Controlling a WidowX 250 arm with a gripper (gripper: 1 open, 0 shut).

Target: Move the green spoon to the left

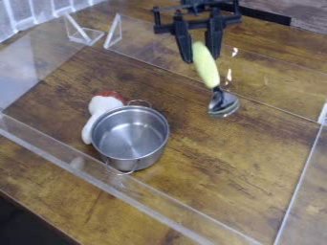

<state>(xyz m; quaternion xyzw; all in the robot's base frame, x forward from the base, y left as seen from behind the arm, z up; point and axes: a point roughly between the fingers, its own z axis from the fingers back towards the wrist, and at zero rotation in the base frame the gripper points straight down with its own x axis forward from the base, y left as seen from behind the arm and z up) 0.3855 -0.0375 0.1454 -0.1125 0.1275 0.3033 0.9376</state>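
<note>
Hanging at twelve o'clock, the gripper (pixel 204 45) has its jaws clenched on the green spoon (pixel 208 69), raised clear of the bench (pixel 255 172) for carrying left.

Obstacles, left half of wooden table (pixel 217 163): steel pot (pixel 129 136) with white cloth-like object (pixel 98 117) touching its left side. Clear acrylic walls (pixel 38 57) bound the area all round. Open passage: bare wood behind the pot and across the whole right half.
</note>
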